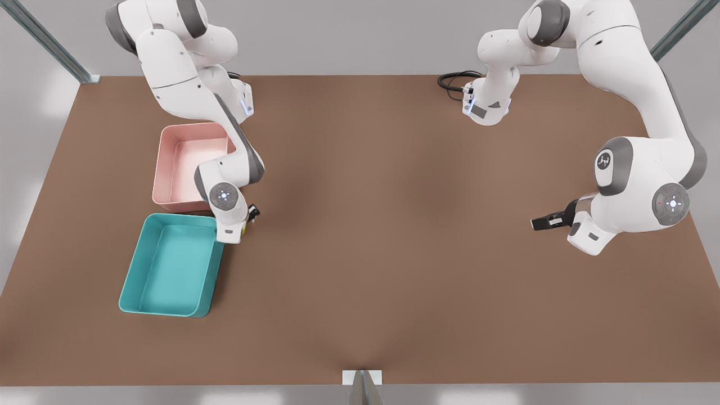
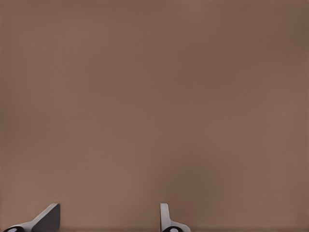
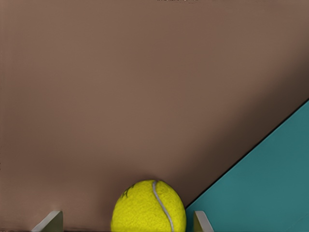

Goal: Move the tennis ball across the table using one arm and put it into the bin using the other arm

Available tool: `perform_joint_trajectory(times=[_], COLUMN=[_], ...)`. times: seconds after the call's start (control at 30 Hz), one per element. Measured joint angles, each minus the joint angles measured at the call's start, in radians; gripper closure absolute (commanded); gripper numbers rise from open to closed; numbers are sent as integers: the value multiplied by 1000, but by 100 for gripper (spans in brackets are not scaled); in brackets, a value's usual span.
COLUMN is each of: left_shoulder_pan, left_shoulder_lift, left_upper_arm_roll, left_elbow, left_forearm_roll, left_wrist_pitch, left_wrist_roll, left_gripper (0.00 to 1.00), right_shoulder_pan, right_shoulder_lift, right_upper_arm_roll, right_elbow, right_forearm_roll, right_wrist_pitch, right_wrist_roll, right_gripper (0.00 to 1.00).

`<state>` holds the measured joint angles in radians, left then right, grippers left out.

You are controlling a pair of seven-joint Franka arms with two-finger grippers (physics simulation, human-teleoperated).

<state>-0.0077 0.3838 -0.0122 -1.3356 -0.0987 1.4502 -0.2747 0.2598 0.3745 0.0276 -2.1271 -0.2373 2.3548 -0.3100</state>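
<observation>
One tennis ball (image 3: 148, 207), two bins, two hands.

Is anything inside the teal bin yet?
No. The teal bin shows a bare floor in the front view. The tennis ball sits between the right pincer's fingers beside the bin; the arm hides the bin's near corner.

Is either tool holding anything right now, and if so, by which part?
The right tool has the tennis ball between its fingers beside the teal bin; whether they touch it cannot be told. The left tool is open and holds nothing.
</observation>
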Motion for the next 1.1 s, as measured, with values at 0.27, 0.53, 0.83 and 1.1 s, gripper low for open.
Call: perform_joint_trajectory(times=[0.27, 0.53, 0.83, 1.1], left_shoulder_pan=[-16, -22, -34, -42], left_shoulder_lift=[0, -46, -33, -23], left_upper_arm_roll=[-40, -129, -130, -130], left_elbow=[-6, -13, -12, -11], left_forearm_roll=[-11, 44, 50, 45], left_wrist_pitch=[5, 6, 11, 8], left_wrist_roll=[-1, -2, -3, -5], left_gripper=[0, 0, 0, 0], right_shoulder_pan=[-6, -6, -7, -8], right_shoulder_lift=[1, 0, 21, 41], right_upper_arm_roll=[-29, -37, -37, -51], right_elbow=[-67, -95, -96, -95], right_forearm_roll=[-1, 1, 7, 12], right_wrist_pitch=[43, 82, 97, 114], right_wrist_roll=[-282, -459, -583, -651], right_gripper=[0, 0, 0, 0])
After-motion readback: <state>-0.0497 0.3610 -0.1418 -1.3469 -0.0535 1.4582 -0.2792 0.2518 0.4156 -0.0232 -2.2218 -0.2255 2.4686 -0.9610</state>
